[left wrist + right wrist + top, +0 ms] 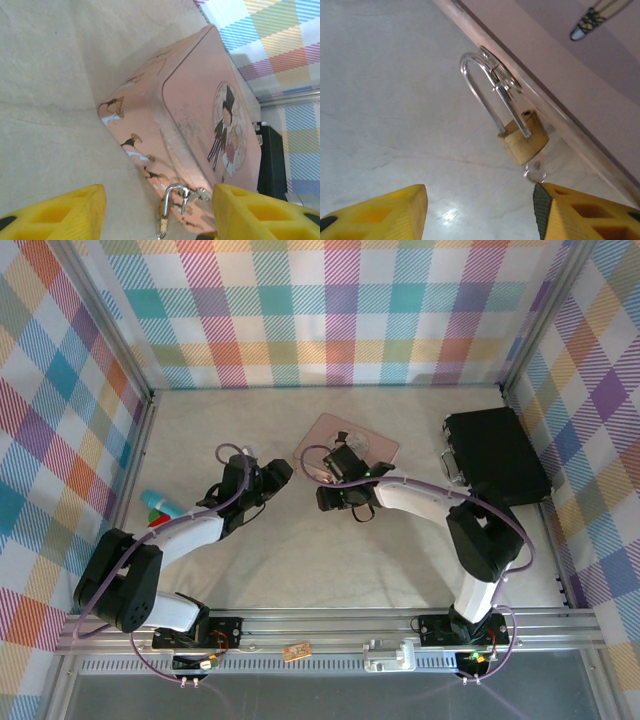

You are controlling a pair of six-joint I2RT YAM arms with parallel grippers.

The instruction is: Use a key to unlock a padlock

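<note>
The padlock (522, 142) hangs by its shackle from the hasp on the side wall of the pink tin (200, 115), with its brass body low against the tin and close to the desk (395, 100). From the right hand (480, 200) it lies toward 1 o'clock. That hand's fingers stand apart with nothing between them. The left hand (159, 196) is also spread and empty, and the padlock is just ahead of it at 12 o'clock. A small shiny bit under the padlock's body may be the head of the key (535, 173) seated in the keyhole, but it is too small to be sure. The shackle looks open, so the unlocking itself seems already done, and both hands appear poised to take hold.
</note>
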